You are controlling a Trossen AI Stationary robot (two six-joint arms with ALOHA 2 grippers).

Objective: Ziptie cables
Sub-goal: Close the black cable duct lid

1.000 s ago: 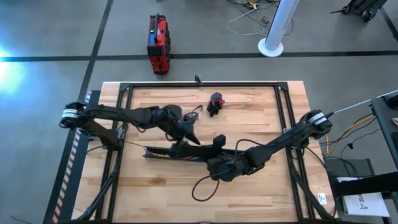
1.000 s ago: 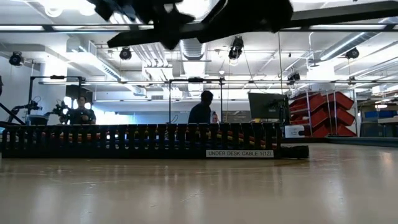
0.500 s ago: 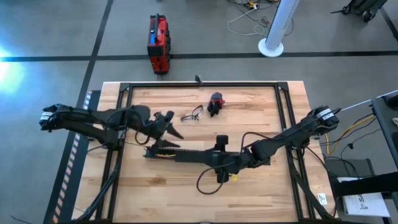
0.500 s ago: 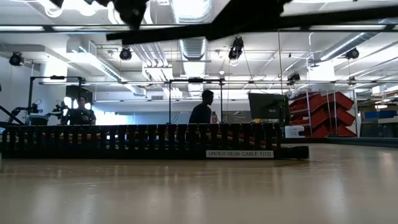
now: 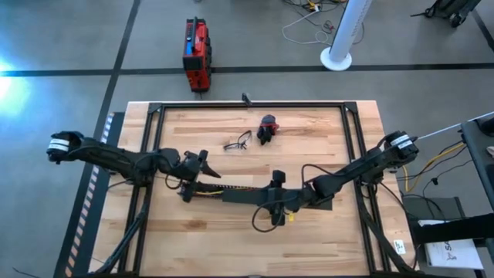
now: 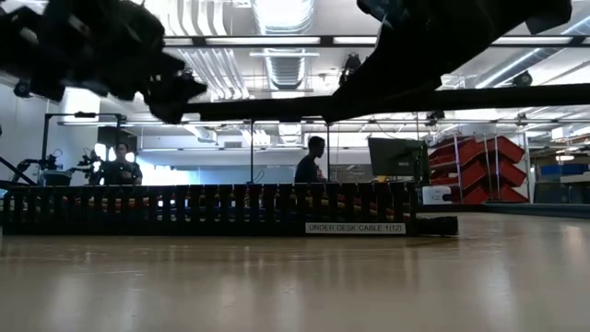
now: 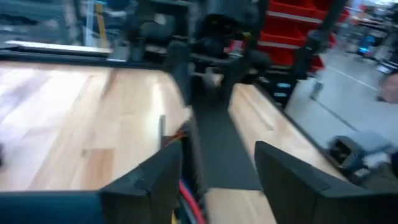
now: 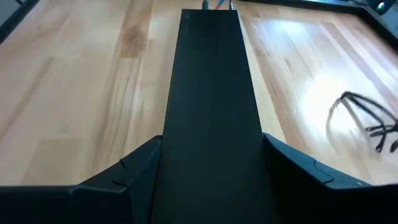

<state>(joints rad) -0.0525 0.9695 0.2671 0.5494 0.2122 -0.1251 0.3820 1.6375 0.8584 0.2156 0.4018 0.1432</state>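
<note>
A black comb-slotted duct [image 5: 197, 191] [image 6: 212, 207] lies along the middle of the table, with the cables [image 5: 202, 188] [image 7: 186, 200] lying in it as coloured wires. A wide flat black cover strip [image 5: 243, 194] [image 6: 387, 100] hangs above the duct. My right gripper [image 5: 261, 201] [image 8: 211, 168] is shut on the strip near its middle. My left gripper [image 5: 208, 166] [image 7: 217, 177] stands open at the strip's left end, fingers either side of that end, apparently not touching it. No ziptie shows in these views. My right gripper holds the cover strip's two long edges [image 8: 168, 155] between its fingers [image 8: 134, 171], near the strip's middle. The fingers point toward the table's left, slanting down, and lie along the strip. The strip runs out ahead of them, nearly level, clear above the duct.
A pair of dark eyeglasses and a red-and-black lump [image 5: 268, 127] lie toward the far side. A black frame [image 5: 247, 104] rims the table. A loose black cable [image 5: 266, 224] loops below the right gripper. People stand in the room behind.
My left gripper has drawn back toward the table's left edge and sunk, its arm folding back. My right gripper has come down with the cover strip, which now hangs lower over the duct and nearer to level than before.
</note>
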